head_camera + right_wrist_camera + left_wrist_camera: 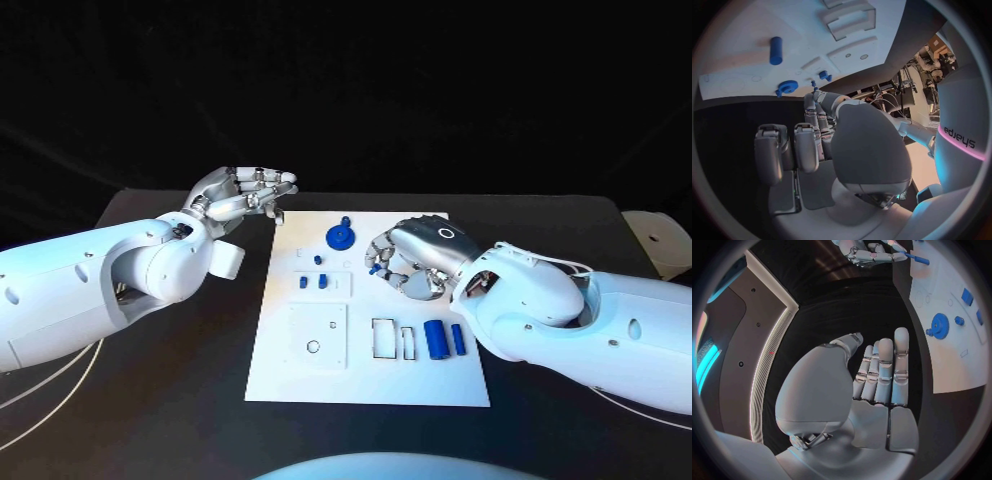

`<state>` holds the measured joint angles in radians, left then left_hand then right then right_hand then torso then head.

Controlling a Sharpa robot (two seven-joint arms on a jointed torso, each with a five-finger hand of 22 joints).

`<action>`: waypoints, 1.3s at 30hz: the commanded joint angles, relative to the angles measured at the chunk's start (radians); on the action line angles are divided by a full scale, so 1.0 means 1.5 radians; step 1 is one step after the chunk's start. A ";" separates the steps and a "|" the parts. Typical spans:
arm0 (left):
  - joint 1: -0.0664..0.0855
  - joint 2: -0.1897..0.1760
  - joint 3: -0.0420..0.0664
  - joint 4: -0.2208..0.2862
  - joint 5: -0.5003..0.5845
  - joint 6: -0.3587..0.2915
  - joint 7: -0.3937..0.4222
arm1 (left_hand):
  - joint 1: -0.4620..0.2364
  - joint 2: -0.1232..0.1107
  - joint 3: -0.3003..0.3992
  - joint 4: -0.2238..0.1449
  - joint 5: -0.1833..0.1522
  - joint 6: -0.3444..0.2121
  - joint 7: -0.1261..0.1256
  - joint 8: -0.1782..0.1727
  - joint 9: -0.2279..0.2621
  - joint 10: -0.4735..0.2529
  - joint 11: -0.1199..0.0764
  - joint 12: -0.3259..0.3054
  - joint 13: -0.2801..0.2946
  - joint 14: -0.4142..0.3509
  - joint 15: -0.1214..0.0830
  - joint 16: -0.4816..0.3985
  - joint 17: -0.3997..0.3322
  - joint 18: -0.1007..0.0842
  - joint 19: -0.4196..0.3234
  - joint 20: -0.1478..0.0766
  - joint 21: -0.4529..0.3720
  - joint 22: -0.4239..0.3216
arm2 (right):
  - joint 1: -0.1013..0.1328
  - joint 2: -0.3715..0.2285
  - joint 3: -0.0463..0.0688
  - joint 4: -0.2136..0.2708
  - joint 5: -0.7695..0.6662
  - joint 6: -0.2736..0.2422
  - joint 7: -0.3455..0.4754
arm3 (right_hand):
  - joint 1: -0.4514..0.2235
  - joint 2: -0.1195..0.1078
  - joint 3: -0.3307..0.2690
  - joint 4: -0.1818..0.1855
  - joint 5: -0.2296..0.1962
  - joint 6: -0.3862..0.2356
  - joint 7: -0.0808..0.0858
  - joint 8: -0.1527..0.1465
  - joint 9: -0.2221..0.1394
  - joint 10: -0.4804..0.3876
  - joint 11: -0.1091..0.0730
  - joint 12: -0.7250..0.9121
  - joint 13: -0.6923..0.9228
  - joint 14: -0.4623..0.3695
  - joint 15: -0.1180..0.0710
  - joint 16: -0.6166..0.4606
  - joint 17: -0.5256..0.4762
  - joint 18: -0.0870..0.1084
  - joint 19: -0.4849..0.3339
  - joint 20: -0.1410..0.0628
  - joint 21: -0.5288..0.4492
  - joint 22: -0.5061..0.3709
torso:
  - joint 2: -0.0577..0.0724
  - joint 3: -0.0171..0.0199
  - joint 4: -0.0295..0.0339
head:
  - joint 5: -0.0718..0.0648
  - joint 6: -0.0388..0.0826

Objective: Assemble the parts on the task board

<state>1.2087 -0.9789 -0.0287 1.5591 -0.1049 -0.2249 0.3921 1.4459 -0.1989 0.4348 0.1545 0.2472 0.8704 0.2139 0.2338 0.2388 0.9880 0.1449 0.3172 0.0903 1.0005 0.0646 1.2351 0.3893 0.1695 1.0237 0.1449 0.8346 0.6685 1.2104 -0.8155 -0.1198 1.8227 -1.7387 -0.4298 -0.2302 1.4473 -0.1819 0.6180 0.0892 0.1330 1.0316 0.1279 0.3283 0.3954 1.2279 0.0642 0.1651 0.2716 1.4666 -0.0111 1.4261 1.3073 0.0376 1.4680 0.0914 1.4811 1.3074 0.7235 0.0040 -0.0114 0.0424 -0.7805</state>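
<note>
Right hand (418, 258) hung over the task board (296, 375), pinching a small blue part (918, 259) in its fingertips. Left hand (242, 195) waited beside the board's far corner, holding nothing, fingers loosely bent. I think the part should go down slowly and straight into its hole.

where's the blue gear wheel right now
In the head view the round blue gear wheel lies on the far part of the white task board, just left of the right hand and above two small blue pegs.

Matt white task board (289, 370); glossy silver right hand (418, 255) (metallic sheen).
</note>
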 commanded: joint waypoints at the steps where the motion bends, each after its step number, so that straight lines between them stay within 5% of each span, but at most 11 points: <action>1: 0.000 0.004 0.000 0.000 0.003 0.012 0.003 | 0.001 -0.005 0.004 -0.002 -0.003 -0.004 0.000 -0.004 -0.001 -0.003 -0.001 0.002 -0.001 -0.003 0.000 -0.004 -0.001 0.010 -0.001 0.003 -0.003 -0.001 | -0.010 0.019 -0.001 0.002 0.017 -0.009 0.014 | -0.007 -0.001 -0.001 -0.003 -0.002 0.006 0.001 0.002 0.001 0.002 -0.005 -0.004 0.000 0.034 -0.006 -0.003 0.024 -0.011 0.044 -0.005 0.001 0.149 | 0.000 -0.0011 -0.0004 | 0.019 -0.005; 5: 0.000 0.008 0.000 0.000 0.003 0.012 0.002 | 0.001 -0.005 0.004 -0.002 -0.003 -0.004 0.000 -0.004 -0.001 -0.003 0.000 0.002 -0.001 -0.003 0.000 -0.005 -0.001 0.010 -0.001 0.003 -0.004 -0.001 | -0.025 0.044 -0.004 -0.002 0.024 -0.002 0.018 | -0.008 -0.001 -0.001 -0.003 -0.002 0.006 0.001 0.002 0.001 0.002 -0.005 -0.004 0.000 0.033 -0.006 -0.003 0.023 -0.011 0.044 -0.005 0.000 0.148 | 0.001 -0.0006 -0.0004 | 0.034 -0.010; 17: 0.000 0.015 0.000 -0.001 0.003 0.014 0.000 | 0.001 -0.005 0.004 -0.002 -0.003 -0.005 0.000 -0.004 -0.001 -0.003 0.000 0.003 -0.001 -0.003 0.001 -0.005 -0.001 0.010 -0.001 0.003 -0.004 -0.001 | -0.059 0.092 -0.012 -0.037 0.032 0.014 0.024 | -0.010 0.000 0.000 -0.004 -0.003 0.005 0.001 0.002 0.001 0.002 -0.005 -0.006 0.000 0.033 -0.006 -0.003 0.024 -0.011 0.044 -0.005 -0.001 0.148 | 0.002 -0.0003 -0.0013 | 0.053 -0.018; 39: 0.000 0.019 -0.001 -0.004 0.003 0.018 -0.003 | 0.000 -0.005 0.003 -0.002 -0.003 -0.005 0.001 -0.004 -0.001 -0.004 0.000 0.003 0.000 -0.004 0.001 -0.005 -0.002 0.010 -0.001 0.004 -0.004 -0.002 | -0.075 0.115 -0.017 -0.074 0.016 0.050 0.017 | -0.014 0.001 -0.001 -0.004 -0.005 0.004 0.001 0.001 0.002 0.002 -0.004 -0.008 0.000 0.033 -0.005 -0.004 0.024 -0.011 0.043 -0.005 -0.002 0.148 | 0.001 -0.0006 -0.0001 | 0.061 -0.033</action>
<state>1.2086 -0.9527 -0.0305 1.5528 -0.1048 -0.2171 0.3832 1.4459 -0.1989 0.4348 0.1545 0.2472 0.8704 0.2139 0.2339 0.2382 0.9882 0.1449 0.3168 0.0903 1.0005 0.0646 1.2313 0.3886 0.1696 1.0237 0.1449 0.8347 0.6677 1.0985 -0.6436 -0.1454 1.7115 -1.6964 -0.3821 -0.2054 1.4381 -0.1808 0.6178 0.0893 0.1271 1.0321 0.1288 0.3263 0.3965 1.2346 0.0646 0.1594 0.2703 1.4666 -0.0110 1.4260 1.3077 0.0376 1.4680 0.0914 1.4810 1.3079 0.7257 0.0030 -0.0124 0.1343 -0.8284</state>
